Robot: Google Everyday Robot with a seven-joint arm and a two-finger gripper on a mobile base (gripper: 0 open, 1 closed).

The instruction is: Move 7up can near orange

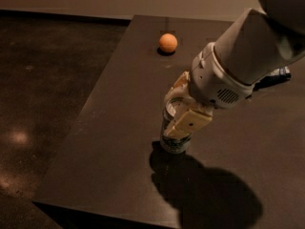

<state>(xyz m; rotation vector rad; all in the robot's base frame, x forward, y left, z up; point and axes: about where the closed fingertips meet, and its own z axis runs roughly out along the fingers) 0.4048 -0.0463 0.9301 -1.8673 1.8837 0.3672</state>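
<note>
Tool low over the near-middle of the counter, reaching down and to the left from the upper right. Two cream-coloured fingers, set to either side of the can. Near finger lies flat across the can's upper side, angled, its tip toward the left. Far finger sits behind the rim, partly hidden by the wrist. Fingers drawn in to about the can's width and gripping its top part; no clear gap on the near side.

Can upright, base just off the counter. Silver top just visible between the fingers; pale body with green markings below the near finger. Lettering not readable.

Arm thick, grey-white, with a rounded wrist housing that has a small grille on its face. It fills the upper right corner and covers part of the counter behind it.

Orange toward the far edge of the counter, well apart from the can, up and slightly left of it. Round and smooth, with a small dark shadow just beneath. Bare dark counter between the two.

A bit of blue-and-white packet peeks out from behind the arm at the right edge; most of it is hidden.

Large dark shadow of arm and tool spreads from the can's base toward the near right.

Counter dark brown, matte. Floor to the left is dark, with faint light patches.
</note>
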